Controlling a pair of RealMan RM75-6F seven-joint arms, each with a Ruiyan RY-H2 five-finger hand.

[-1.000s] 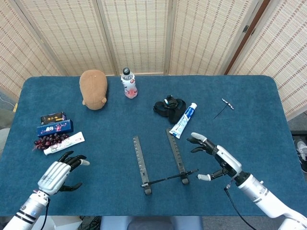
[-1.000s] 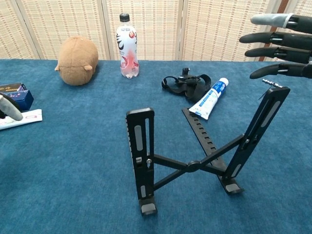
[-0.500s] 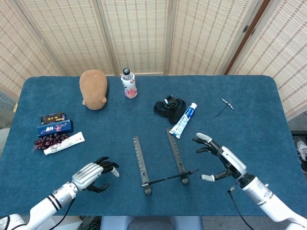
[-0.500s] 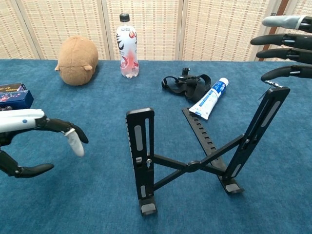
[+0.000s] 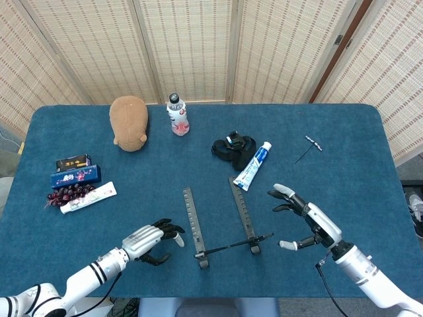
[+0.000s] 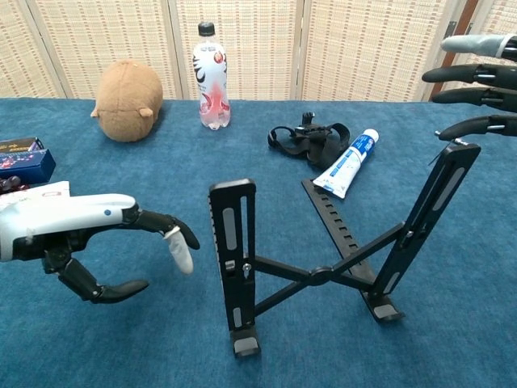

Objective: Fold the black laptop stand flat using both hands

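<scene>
The black laptop stand [image 5: 221, 221] [image 6: 323, 263] stands unfolded near the table's front edge, two slotted arms raised and joined by a crossed brace. My left hand [image 5: 156, 239] [image 6: 89, 242] hovers open just left of the stand's left arm, fingers spread and curved, touching nothing. My right hand [image 5: 305, 223] [image 6: 478, 85] is open to the right of the stand's right arm, a short gap away, fingers pointing toward it. Neither hand holds anything.
Behind the stand lie a blue-and-white tube [image 5: 252, 165], a black strap bundle [image 5: 232, 147], a drink bottle [image 5: 177, 115] and a brown plush toy [image 5: 129, 122]. Small boxes [image 5: 76, 170], grapes and another tube [image 5: 88, 198] sit at the left. A thin metal tool [image 5: 308, 148] lies at the right.
My left hand has travelled right from the table's left corner to just beside the stand's left arm. The right hand has drifted slightly right. The stand has not moved.
</scene>
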